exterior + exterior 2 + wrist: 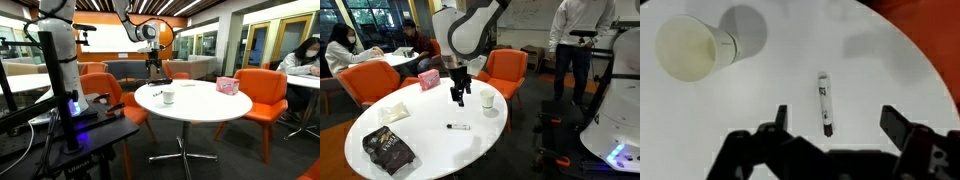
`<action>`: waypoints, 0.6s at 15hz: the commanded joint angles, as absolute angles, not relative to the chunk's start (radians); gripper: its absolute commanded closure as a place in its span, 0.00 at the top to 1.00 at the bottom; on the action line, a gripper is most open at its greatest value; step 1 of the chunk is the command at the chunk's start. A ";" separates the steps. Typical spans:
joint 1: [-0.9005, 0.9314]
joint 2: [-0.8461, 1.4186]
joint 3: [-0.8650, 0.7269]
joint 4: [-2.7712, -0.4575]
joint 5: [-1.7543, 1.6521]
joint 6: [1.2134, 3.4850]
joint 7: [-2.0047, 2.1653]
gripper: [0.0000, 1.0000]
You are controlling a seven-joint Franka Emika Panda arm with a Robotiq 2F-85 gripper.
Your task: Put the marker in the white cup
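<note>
The marker is a thin white pen with a dark tip. It lies flat on the round white table and also shows in both exterior views. The white cup stands upright beside it and shows in both exterior views. My gripper is open and empty. It hovers above the table over the marker's dark end, with the fingers either side of it. In an exterior view my gripper hangs between the pink box and the cup.
A pink box stands at the table's far side. A dark snack bag and a white napkin lie near the front. Orange chairs ring the table. People stand and sit nearby.
</note>
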State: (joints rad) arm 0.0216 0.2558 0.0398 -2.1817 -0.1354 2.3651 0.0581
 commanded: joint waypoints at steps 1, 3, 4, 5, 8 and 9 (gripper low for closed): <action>0.017 0.296 0.030 -2.169 -0.130 2.452 0.003 1.00; 0.019 0.354 0.016 -2.146 -0.157 2.533 -0.005 1.00; 0.011 0.391 0.015 -2.128 -0.144 2.561 -0.034 1.00; 0.010 0.427 0.009 -2.110 -0.149 2.590 -0.046 1.00; -0.018 0.539 0.024 -2.037 -0.119 2.642 -0.110 0.99; -0.023 0.574 0.027 -2.008 -0.122 2.652 -0.129 0.95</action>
State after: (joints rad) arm -0.0053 0.4959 0.0125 -2.0851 -0.1353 2.6299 -0.0636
